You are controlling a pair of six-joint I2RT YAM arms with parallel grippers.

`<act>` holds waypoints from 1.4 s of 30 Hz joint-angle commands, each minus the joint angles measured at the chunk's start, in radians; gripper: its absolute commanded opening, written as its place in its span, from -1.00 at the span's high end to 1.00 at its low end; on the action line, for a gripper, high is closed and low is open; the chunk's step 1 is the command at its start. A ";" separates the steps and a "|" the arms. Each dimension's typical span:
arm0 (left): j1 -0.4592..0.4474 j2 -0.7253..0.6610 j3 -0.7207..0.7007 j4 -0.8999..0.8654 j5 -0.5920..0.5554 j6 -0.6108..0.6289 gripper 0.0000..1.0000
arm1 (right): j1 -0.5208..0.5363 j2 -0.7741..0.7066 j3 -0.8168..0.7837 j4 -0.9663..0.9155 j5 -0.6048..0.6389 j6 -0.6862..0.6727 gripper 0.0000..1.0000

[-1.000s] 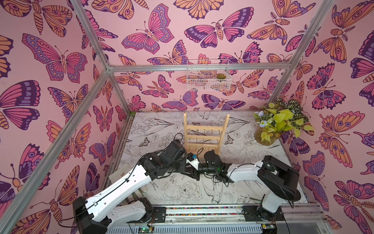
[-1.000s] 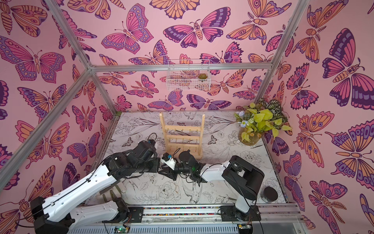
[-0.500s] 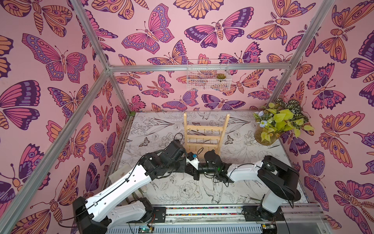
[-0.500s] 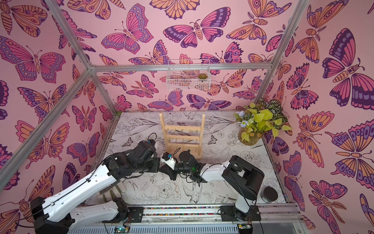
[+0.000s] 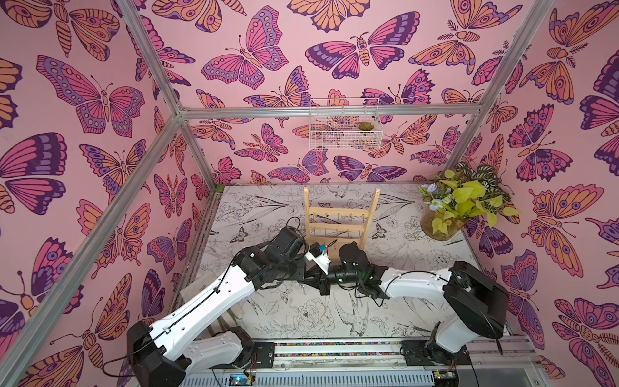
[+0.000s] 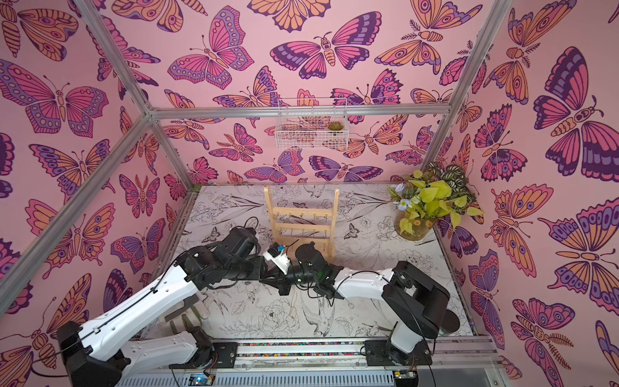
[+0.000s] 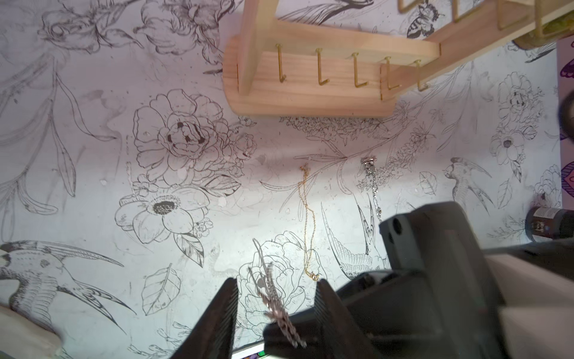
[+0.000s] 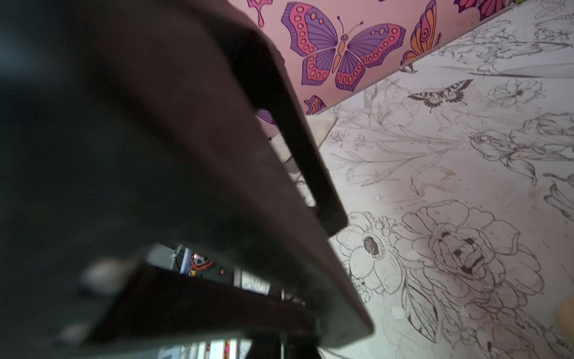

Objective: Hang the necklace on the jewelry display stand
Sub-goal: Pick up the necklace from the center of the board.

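Observation:
The necklace [image 7: 271,295] is a fine pale chain, bunched and blurred, dangling above the table. My right gripper [image 7: 281,334] is shut on its near end. The chain hangs free in the gap between the fingers [image 7: 228,314] of my left gripper [image 7: 276,281], which is open and touches nothing. In both top views the two grippers meet tip to tip, left [image 5: 306,279] and right [image 5: 323,284], just in front of the jewelry display stand [image 5: 338,231]. The stand is pale wood with rows of gold hooks [image 7: 321,70]. The right wrist view is mostly blocked by dark gripper parts.
A thin gold chain [image 7: 307,223] and a silvery chain [image 7: 372,186] lie on the floral table between the grippers and the stand's base [image 7: 310,99]. A potted plant [image 5: 449,214] stands back right. A white wire basket [image 5: 345,127] hangs on the back wall. A small dark bottle [image 7: 546,222] lies nearby.
My left gripper has gone from shut to open, letting go of the necklace. The right gripper has closed on it. Both arms have hardly moved.

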 commanded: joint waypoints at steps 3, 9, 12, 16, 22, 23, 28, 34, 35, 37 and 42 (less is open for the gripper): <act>0.121 -0.056 0.036 -0.029 0.064 0.086 0.00 | -0.017 -0.031 0.095 -0.184 -0.049 0.105 0.96; 0.253 -0.106 -0.039 0.031 0.200 0.149 -0.08 | -0.077 -0.127 0.130 -0.277 -0.049 0.131 0.96; 0.253 -0.132 -0.117 0.124 0.275 0.155 -0.01 | -0.106 -0.174 0.159 -0.350 -0.014 0.142 0.95; 0.197 -0.146 -0.189 0.236 0.295 0.141 0.06 | -0.125 -0.229 0.199 -0.432 0.022 0.142 0.95; 0.113 -0.144 -0.260 0.432 0.275 0.088 0.07 | -0.140 -0.284 0.277 -0.560 0.080 0.128 0.94; 0.099 -0.144 -0.263 0.450 0.265 0.088 0.07 | -0.141 -0.290 0.289 -0.574 0.082 0.127 0.94; 0.046 -0.156 -0.251 0.478 0.212 0.113 0.10 | -0.141 -0.302 0.316 -0.597 0.102 0.144 0.94; 0.031 -0.193 -0.251 0.491 0.191 0.127 0.14 | -0.141 -0.307 0.333 -0.594 0.115 0.164 0.94; 0.031 -0.195 -0.250 0.496 0.195 0.132 0.13 | -0.141 -0.306 0.333 -0.592 0.115 0.169 0.93; 0.026 -0.196 -0.245 0.500 0.203 0.136 0.13 | -0.141 -0.304 0.334 -0.583 0.117 0.176 0.93; 0.013 -0.188 -0.246 0.519 0.194 0.141 0.13 | -0.141 -0.302 0.329 -0.562 0.114 0.196 0.93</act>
